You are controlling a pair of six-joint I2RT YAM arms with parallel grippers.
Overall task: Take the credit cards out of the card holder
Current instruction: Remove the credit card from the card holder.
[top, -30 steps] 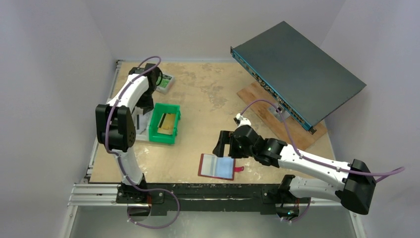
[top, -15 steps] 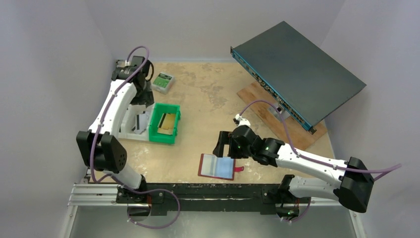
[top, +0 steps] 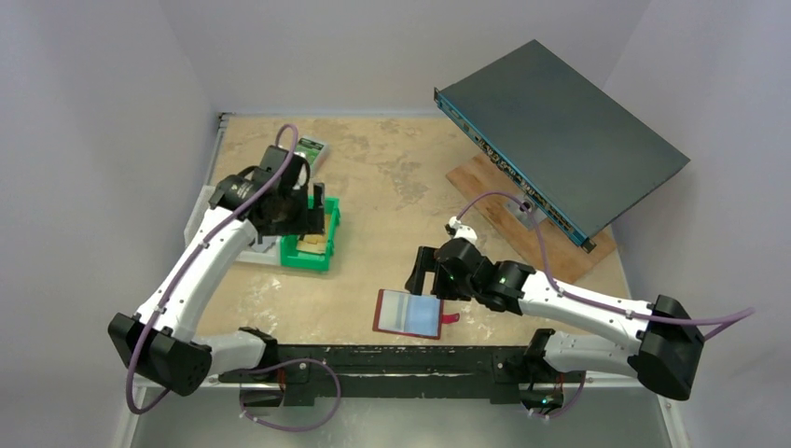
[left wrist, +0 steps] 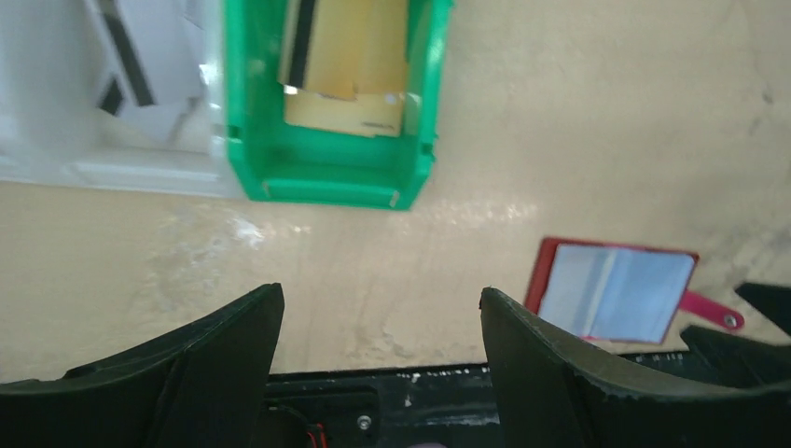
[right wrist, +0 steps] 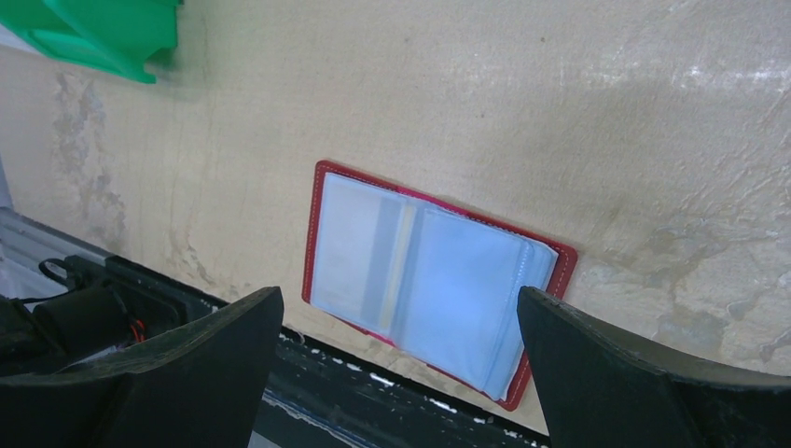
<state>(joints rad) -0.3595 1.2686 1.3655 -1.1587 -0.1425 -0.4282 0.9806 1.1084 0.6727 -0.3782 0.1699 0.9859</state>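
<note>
The card holder [top: 409,313] lies open and flat on the tabletop [top: 392,177], pale pockets up, its near edge just beside the black rail [top: 401,359] that carries the arm bases, its snap tab [top: 451,319] sticking out on its right. The right gripper [right wrist: 399,303] hovers directly over the holder, fingers spread wide and empty, touching nothing. A grey stripe shows through the holder's left pocket, but whether that is a card cannot be told. Up and to the left of the holder, well apart from it, sits the green bin [left wrist: 326,187] with gold credit cards [left wrist: 350,70] lying inside. The left gripper [left wrist: 378,308] hangs above the bin, its fingers released and holding nothing. A white bin [top: 256,250] touches the green bin on the side away from the holder, and a small green-and-white box [top: 312,149] lies farther beyond it. Far to the holder's upper right, a dark flat device [top: 560,140] leans tilted on a wooden board [top: 485,182]. The tabletop between holder and bin is bare, as is the stretch between holder and board; nothing lies against the holder except the rail along its near side. Compared with half a second earlier, the left arm has swung back from the far left corner to above the bin, its elbow now dropped low toward the near left, and its fingers have opened wider. The right arm, the holder and the bin sit as before.
</note>
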